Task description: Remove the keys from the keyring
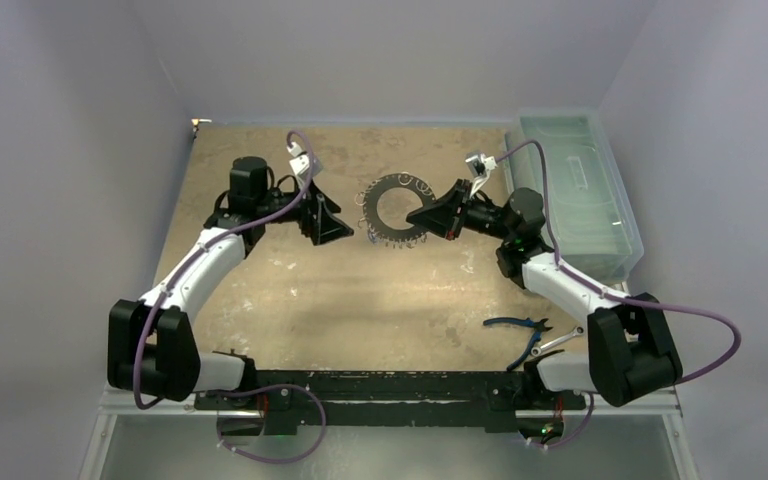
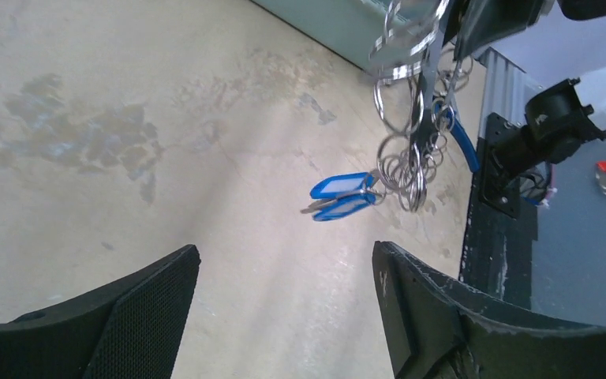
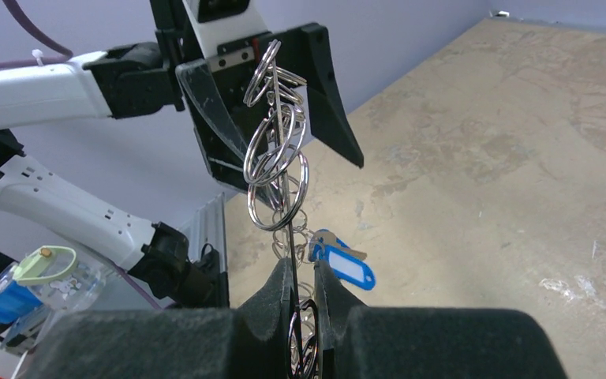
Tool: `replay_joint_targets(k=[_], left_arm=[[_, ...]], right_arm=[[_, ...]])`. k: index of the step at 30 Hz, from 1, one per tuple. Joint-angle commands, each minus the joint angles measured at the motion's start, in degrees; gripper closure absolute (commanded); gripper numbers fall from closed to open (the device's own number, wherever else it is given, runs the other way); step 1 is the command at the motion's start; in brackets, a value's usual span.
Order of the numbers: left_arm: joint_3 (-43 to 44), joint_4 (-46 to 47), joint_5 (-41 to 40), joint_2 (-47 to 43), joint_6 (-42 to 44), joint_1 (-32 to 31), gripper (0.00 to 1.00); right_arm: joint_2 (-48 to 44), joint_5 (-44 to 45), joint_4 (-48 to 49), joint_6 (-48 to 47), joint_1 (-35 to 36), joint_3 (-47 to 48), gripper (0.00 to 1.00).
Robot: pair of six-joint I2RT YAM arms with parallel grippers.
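The keyring [image 1: 397, 208] is a large thin grey ring fringed with small silver split rings. It sits between my two grippers. My right gripper [image 1: 438, 214] is shut on its right edge. In the right wrist view the keyring [image 3: 278, 158] stands edge-on and runs down between the shut fingers [image 3: 284, 288]. Keys with blue tags [image 3: 346, 264] hang off its lower part above the table. My left gripper [image 1: 338, 228] stands open just left of the ring and holds nothing. In the left wrist view the blue-tagged keys [image 2: 341, 195] dangle ahead of the spread fingertips [image 2: 185, 268].
A clear plastic box [image 1: 575, 190] stands along the right side of the table. Blue-handled pliers [image 1: 518, 324] and a silver wrench [image 1: 552, 345] lie near the right arm's base. The tabletop [image 1: 360, 300] is worn and tan.
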Motion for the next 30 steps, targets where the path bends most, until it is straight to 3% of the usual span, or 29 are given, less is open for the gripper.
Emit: replay_joint_targets(k=[1, 5, 18, 23, 30], left_arm=[[-5.3, 13.5, 5.2, -1.2, -6.1, 0.2, 0.21], [-9.7, 22.5, 8.6, -0.6, -9.5, -1.3, 0.22], [-8.5, 19.3, 7.5, 3.6, -1.3, -8.2, 0.27], [-7.8, 19.4, 6.5, 4.5, -1.2, -8.7, 0.42], [-7.0, 21.4, 7.2, 5.1, -3.4, -8.8, 0.76]], right_arm=[[-1.3, 1.3, 1.1, -0.4, -0.1, -0.1, 1.0], [-1.5, 0.9, 1.3, -0.3, -0.1, 0.0, 1.0], [-0.6, -1.8, 4.5, 1.2, -0.1, -0.1, 1.0], [-0.6, -1.9, 4.7, 1.3, -0.1, -0.2, 1.0], [-0.1, -2.4, 5.4, 1.5, -0.1, -0.4, 1.0]])
